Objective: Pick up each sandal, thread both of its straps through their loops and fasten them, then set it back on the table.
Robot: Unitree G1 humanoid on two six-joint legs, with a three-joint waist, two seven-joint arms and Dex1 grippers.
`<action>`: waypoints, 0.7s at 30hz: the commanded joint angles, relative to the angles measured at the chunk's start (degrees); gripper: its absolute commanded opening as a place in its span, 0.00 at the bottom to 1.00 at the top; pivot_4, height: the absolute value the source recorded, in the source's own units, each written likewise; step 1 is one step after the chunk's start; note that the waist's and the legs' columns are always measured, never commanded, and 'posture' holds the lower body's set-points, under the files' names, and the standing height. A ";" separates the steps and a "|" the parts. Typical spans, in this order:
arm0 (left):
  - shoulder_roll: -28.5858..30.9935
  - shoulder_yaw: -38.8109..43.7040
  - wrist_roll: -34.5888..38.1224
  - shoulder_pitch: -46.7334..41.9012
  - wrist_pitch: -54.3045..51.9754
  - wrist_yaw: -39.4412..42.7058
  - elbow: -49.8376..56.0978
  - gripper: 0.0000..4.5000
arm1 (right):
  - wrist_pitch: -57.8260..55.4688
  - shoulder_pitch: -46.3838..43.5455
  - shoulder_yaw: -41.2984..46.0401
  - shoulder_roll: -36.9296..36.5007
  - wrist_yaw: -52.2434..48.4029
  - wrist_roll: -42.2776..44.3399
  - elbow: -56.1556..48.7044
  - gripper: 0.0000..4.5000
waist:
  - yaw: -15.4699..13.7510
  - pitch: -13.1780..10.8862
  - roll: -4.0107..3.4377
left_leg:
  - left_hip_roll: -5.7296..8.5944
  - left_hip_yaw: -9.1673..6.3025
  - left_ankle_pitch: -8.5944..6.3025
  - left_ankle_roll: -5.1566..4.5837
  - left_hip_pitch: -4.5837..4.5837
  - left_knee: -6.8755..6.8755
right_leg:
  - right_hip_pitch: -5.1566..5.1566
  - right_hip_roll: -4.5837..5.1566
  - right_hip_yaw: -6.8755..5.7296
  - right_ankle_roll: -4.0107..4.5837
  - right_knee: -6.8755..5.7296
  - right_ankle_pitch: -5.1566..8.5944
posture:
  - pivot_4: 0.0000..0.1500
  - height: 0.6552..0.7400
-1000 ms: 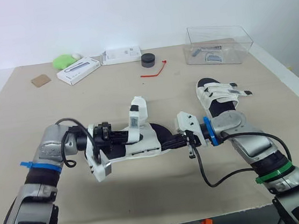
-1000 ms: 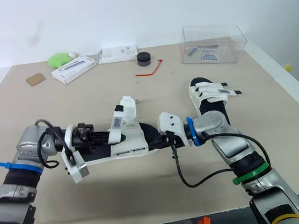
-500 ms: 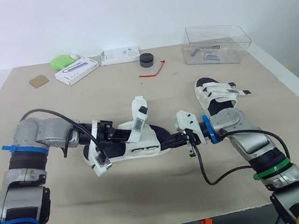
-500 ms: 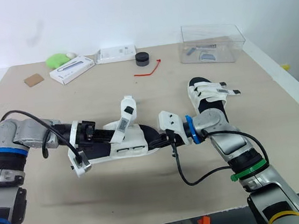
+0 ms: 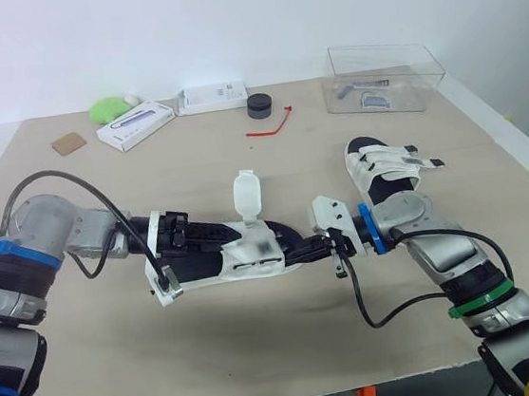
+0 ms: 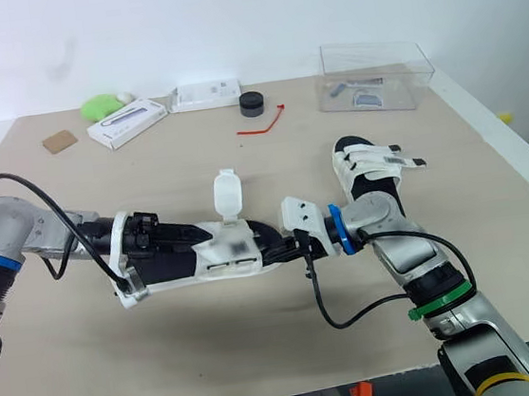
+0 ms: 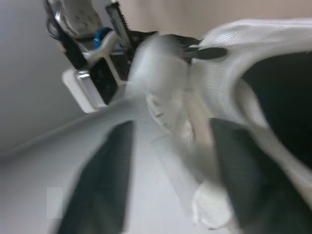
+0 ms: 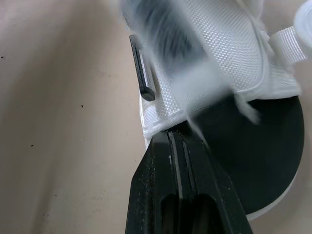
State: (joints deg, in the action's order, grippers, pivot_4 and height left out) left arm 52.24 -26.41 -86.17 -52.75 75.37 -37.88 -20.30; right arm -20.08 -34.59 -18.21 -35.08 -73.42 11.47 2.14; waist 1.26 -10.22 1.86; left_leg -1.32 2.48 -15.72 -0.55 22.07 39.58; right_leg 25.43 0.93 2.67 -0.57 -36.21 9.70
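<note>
Sandal position: I see the held sandal at the centre of the counter, lying lengthwise from 9 to 3 o'clock; I cannot tell whether its sole touches the counter.
Strap: one white strap stands up loose from its middle, toward 12 o'clock.
Left arm: reaches in low from 9 o'clock, forearm near level, wrist pointing to 3 o'clock.
Left jaws: laid along the 9 o'clock end of the held sandal, the two fingers opening.
Right arm: comes up from 5 o'clock, elbow bent, wrist pointing to 9 o'clock.
Right jaws: pressed together, tips nipping the edge at the 3 o'clock end.
Second sandal: flat on the counter at 2 o'clock from the held one, just beside my right wrist.
Clear box: far off at 1 o'clock, a few small items inside, too small to name.
</note>
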 commanded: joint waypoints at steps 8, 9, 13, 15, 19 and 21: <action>2.35 -4.61 14.15 -4.51 4.90 4.46 -10.99 0.99 | 0.88 -1.82 0.45 0.24 -0.98 0.03 0.14 0.00 | 0.05 0.01 0.02 | 0.06 0.19 0.00 0.00 -0.05 0.00 | 0.01 0.10 0.00 -0.04 0.01 0.00 | 1.00 1.00; 2.19 -5.65 18.70 -5.26 7.63 7.82 -15.04 0.99 | 1.01 -1.77 0.48 0.15 -1.07 -0.06 0.19 0.00 | 0.05 0.01 0.02 | 0.05 0.20 0.00 0.00 -0.06 0.00 | 0.00 0.09 0.00 -0.03 0.00 0.00 | 1.00 1.00; 1.89 -8.70 33.19 -6.80 11.50 19.73 -25.42 0.99 | 0.94 -1.70 0.54 0.06 -1.38 -0.12 0.22 0.00 | 0.03 0.01 0.02 | 0.08 0.25 0.00 0.00 -0.07 0.01 | 0.00 0.11 0.00 -0.03 -0.01 0.01 | 1.00 1.00; 1.38 -10.26 41.72 -7.37 11.25 26.12 -30.59 0.99 | 1.06 -1.77 0.56 0.06 -1.50 -0.19 0.42 0.00 | 0.00 0.01 0.02 | 0.12 0.26 0.00 0.00 -0.07 0.01 | 0.00 0.13 0.01 -0.06 0.00 0.02 | 1.00 1.00; 1.06 -13.44 74.05 -3.87 0.31 47.14 -28.94 0.99 | 1.14 -1.83 0.67 0.13 -1.62 -0.30 0.58 0.00 | 0.02 0.01 0.02 | 0.15 0.27 0.00 0.00 -0.04 0.02 | 0.02 0.13 0.01 -0.12 0.00 0.06 | 1.00 1.00; 0.72 -9.74 99.22 1.81 -22.40 69.37 -17.13 0.99 | 1.14 -1.84 0.67 0.18 -1.66 -0.32 0.62 0.00 | 0.11 0.01 0.02 | 0.14 0.26 0.00 0.00 -0.02 0.04 | 0.03 0.14 0.04 -0.16 -0.05 0.10 | 1.00 1.00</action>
State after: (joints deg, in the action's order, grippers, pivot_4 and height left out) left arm 52.85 -38.59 -4.45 -52.16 66.11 18.14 -43.46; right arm -19.60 -35.19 -18.27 -34.76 -74.74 10.91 3.70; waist 1.37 -10.21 1.88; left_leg -1.19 2.77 -15.73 -0.56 22.06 39.62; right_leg 25.48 1.07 2.76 -0.75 -36.29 9.83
